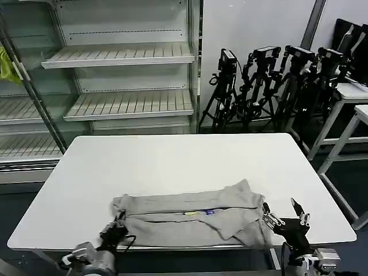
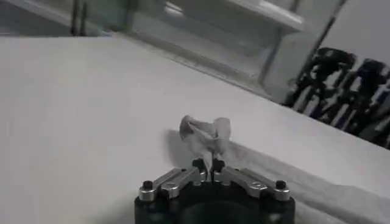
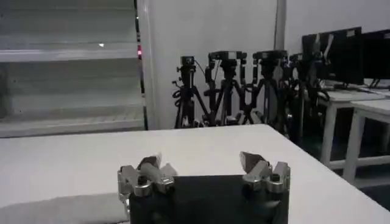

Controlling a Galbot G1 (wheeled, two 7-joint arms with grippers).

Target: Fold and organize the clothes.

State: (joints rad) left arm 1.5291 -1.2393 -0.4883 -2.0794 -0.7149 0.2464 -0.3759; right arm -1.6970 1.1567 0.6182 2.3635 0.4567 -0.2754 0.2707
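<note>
The light grey T-shirt (image 1: 190, 218) lies folded into a long band near the front edge of the white table (image 1: 172, 161), its small multicoloured print (image 1: 201, 213) facing up. My left gripper (image 1: 118, 225) sits at the shirt's left end. In the left wrist view this gripper (image 2: 208, 163) is shut, pinching a raised bunch of the grey cloth (image 2: 204, 131). My right gripper (image 1: 283, 211) hovers just off the shirt's right end. Its fingers are spread wide in the right wrist view (image 3: 201, 163) with nothing between them, and the shirt's edge (image 3: 61, 210) lies beside it.
Empty white shelving (image 1: 126, 80) stands behind the table, with a yellow-green cloth (image 1: 7, 66) hanging at far left. Black camera tripods (image 1: 270, 86) crowd the back right, beside other white tables (image 1: 351, 109). The table's far half is bare.
</note>
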